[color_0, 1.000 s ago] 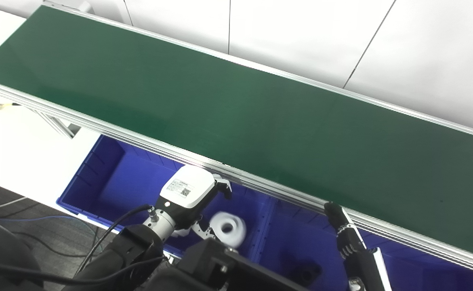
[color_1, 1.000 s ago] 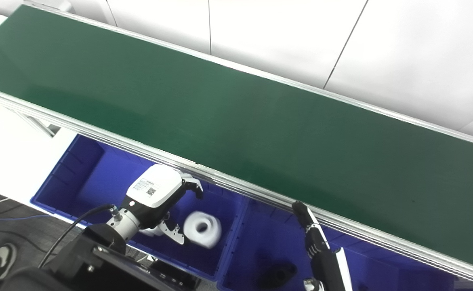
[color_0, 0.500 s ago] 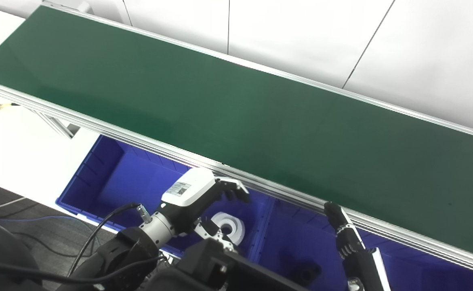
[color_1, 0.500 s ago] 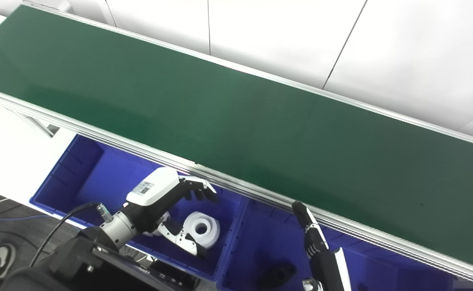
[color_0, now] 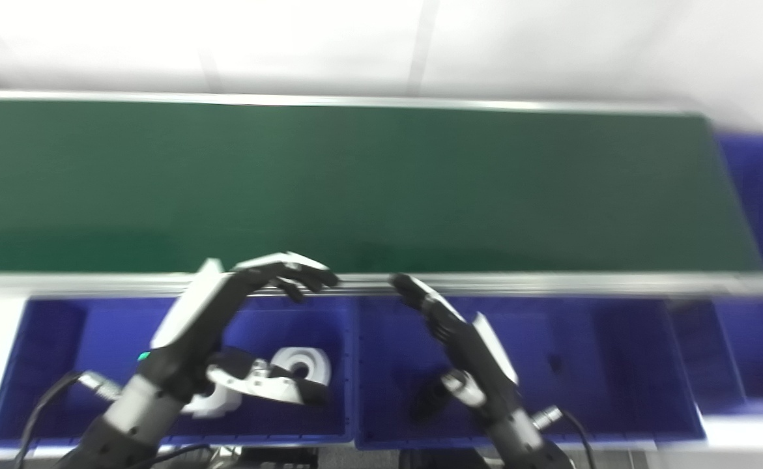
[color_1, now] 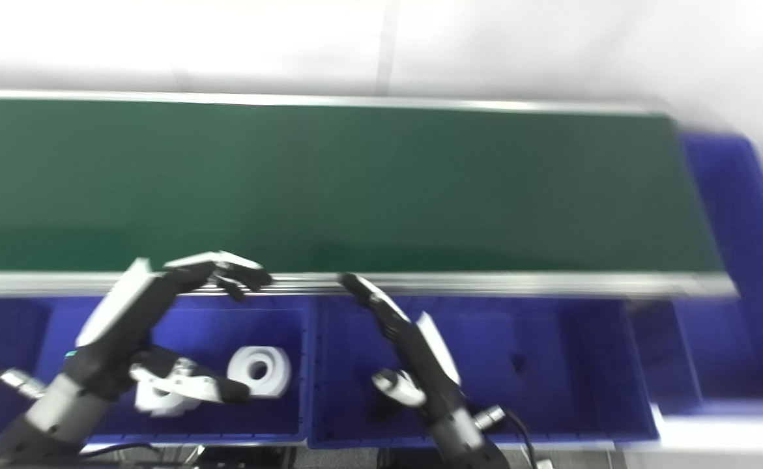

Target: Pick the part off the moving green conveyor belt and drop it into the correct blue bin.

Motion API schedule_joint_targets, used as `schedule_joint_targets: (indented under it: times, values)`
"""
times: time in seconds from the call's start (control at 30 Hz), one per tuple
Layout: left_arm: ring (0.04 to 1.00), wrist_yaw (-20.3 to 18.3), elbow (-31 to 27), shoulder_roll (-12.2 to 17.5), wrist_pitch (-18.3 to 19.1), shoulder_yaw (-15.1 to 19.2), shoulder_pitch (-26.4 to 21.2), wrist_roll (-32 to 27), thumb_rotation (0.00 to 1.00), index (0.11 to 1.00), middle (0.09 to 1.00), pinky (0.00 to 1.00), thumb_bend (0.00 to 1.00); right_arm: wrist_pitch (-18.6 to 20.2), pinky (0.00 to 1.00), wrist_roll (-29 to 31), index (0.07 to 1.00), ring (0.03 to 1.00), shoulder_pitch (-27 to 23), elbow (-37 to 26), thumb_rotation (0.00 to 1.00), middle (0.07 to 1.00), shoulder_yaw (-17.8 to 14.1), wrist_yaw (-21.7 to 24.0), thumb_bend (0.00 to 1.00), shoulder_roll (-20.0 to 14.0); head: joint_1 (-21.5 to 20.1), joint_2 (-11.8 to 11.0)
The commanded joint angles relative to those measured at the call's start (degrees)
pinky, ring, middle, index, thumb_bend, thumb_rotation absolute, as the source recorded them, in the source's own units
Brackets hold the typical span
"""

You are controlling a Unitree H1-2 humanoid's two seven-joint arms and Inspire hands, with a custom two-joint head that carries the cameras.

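The white part [color_1: 259, 371], round w/ a hole in the middle, lies on the floor of the left blue bin [color_1: 179, 426], so it is not on the belt and not in any hand. Another white piece [color_1: 159, 398] sits just beside it, partly hidden by the left thumb. Half a sec ago the whole pic was at a slant; now the belt runs straight across and all is blurry, so the head cam swung round, and the things did not move that way. The left hand [color_1: 153, 326] was low by the part then; now it's up higher, fingers [color_1: 238, 273] spread and reaching to the belt's metal edge, thumb down over the bin. It is part open and holds nothing. The part is below and a bit to the right of that hand, near but not touching. The right hand [color_1: 407, 345] is open too, fingers pointing up at the belt edge, nothing in it, over the middle bin [color_1: 550, 430] where a dark thing [color_0: 430, 398] lies, too blurry to name. The green belt [color_1: 355, 189] has nothing on it that I can see. I think this part is done and dropped, and both hands are getting ready for the next one.
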Motion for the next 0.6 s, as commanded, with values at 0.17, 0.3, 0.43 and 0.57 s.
schedule_joint_targets:
  times: [0.17, 0.3, 0.43, 0.57]
  values:
    - [0.730, 5.96, 12.82, -7.26, -12.23, -0.55, -0.60, 1.86, 0.76, 0.711, 0.752, 0.63, 0.99, -1.17, 0.92, -1.62, 0.898, 0.941, 0.77, 0.25, 0.99, 0.921, 0.43, -2.25, 0.94, 1.18, 2.50, -0.95]
    - [0.782, 8.56, 21.29, -10.49, -17.41, -0.75, 0.42, 3.02, 0.84, 0.774, 0.808, 0.69, 0.97, -1.33, 0.96, -0.88, 0.900, 0.954, 1.23, -0.28, 0.99, 0.925, -0.09, -2.53, 0.94, 0.29, 6.24, -1.23]
    - [0.814, 10.10, 25.55, -12.37, -20.29, -0.92, 1.06, 3.19, 0.89, 0.808, 0.843, 0.72, 0.95, -1.67, 0.97, 1.34, 0.904, 0.958, 1.41, -0.39, 0.98, 0.928, -0.64, -1.85, 0.94, -1.37, 10.52, -1.88]
    - [0.849, 10.85, 28.02, -13.34, -21.24, -1.82, 1.34, 4.48, 0.96, 0.840, 0.875, 0.76, 0.94, -2.51, 0.95, 2.87, 0.901, 0.946, 1.13, 0.15, 0.98, 0.925, -1.04, -1.41, 0.94, -2.84, 14.48, -2.61]
